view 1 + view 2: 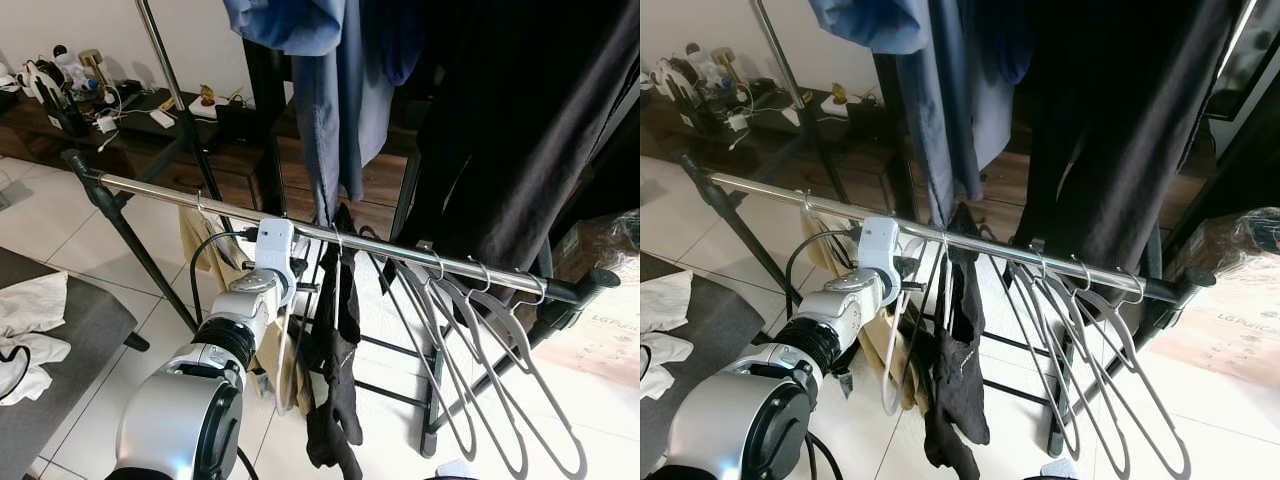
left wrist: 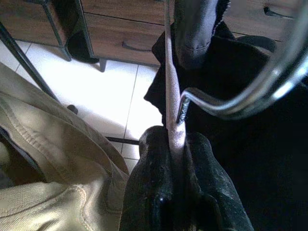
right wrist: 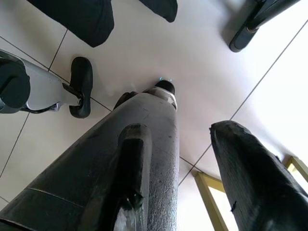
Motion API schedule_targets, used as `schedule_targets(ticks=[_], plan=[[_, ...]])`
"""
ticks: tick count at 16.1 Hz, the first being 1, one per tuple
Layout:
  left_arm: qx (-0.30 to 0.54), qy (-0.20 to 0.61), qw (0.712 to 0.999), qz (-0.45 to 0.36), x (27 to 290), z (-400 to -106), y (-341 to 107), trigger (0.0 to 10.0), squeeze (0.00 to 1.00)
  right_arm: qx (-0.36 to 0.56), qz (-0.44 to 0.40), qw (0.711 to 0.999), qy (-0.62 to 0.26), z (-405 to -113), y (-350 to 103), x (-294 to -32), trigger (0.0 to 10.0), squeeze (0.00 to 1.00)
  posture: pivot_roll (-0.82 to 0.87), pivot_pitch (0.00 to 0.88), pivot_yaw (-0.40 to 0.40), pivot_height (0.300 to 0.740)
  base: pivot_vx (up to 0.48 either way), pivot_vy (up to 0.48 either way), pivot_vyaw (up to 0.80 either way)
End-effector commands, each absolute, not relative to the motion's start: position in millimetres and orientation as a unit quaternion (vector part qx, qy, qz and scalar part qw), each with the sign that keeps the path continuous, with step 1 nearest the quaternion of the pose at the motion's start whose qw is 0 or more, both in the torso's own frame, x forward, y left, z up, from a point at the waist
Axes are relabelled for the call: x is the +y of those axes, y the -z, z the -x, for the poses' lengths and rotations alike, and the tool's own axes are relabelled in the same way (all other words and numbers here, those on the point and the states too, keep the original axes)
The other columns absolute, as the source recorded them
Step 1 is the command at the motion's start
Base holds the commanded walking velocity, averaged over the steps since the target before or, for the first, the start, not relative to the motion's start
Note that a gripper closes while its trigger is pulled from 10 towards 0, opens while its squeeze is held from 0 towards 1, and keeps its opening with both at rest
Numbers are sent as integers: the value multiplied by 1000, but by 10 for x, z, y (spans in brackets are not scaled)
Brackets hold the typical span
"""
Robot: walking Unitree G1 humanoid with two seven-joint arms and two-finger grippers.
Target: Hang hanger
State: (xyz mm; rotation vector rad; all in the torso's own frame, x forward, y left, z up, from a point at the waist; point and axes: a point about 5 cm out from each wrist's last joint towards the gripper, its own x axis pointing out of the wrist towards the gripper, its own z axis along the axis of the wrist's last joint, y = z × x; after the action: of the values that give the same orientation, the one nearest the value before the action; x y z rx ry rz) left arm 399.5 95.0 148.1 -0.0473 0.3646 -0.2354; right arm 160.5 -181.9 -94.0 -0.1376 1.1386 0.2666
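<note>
A chrome rail (image 1: 400,248) runs across a black clothes rack. My left arm reaches up to it, and my left gripper (image 2: 174,139) is shut on the thin pale stem of a hanger (image 2: 169,86), just below its metal hook (image 2: 250,96). The pale hanger's loop (image 1: 290,370) hangs down from the rail beside my wrist. A black garment (image 1: 335,370) hangs right next to it, and a beige garment (image 2: 53,159) on the other side. My right gripper (image 3: 195,110) hangs over the tiled floor, open with nothing between its fingers.
Several bare grey hangers (image 1: 480,360) hang on the rail's right part. A blue shirt (image 1: 335,110) and dark clothes (image 1: 520,130) hang from a higher bar. A cluttered wooden dresser (image 1: 180,150) stands behind. White cloths (image 1: 30,330) lie at left, a cardboard box (image 1: 600,320) at right.
</note>
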Motion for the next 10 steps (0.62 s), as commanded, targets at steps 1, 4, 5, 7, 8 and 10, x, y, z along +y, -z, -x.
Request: schedule_targets(ticks=[1, 4, 5, 7, 8, 10], plan=[[227, 119, 966, 12, 945, -3900, -1243, 10000, 455, 606, 51, 784, -124, -1135, 1109, -1807, 10000, 0, -108, 235, -9, 740, 0, 0, 0], [210, 114, 971, 3, 964, -3897, -1240, 10000, 1000, 601, 50, 787, -125, -1182, 1098, -1786, 10000, 0, -96, 208, -1, 740, 0, 0, 0], [205, 113, 972, 3, 959, -3895, -1248, 10000, 1000, 600, 50, 789, -124, -1200, 1093, -1782, 10000, 0, -88, 199, 2, 740, 0, 0, 0], [193, 112, 975, 10, 946, -3872, -1254, 10000, 1000, 597, 50, 791, -125, -1233, 1084, -1776, 10000, 0, -76, 183, 5, 740, 0, 0, 0], [177, 107, 978, 11, 950, -3843, -1266, 10000, 1000, 595, 51, 792, -125, -1265, 1075, -1769, 10000, 0, -72, 174, 6, 740, 0, 0, 0], [154, 104, 983, 0, 988, -3749, -1290, 10000, 1000, 592, 50, 795, -125, -1300, 1065, -1761, 10000, 0, -67, 147, 13, 740, 0, 0, 0]])
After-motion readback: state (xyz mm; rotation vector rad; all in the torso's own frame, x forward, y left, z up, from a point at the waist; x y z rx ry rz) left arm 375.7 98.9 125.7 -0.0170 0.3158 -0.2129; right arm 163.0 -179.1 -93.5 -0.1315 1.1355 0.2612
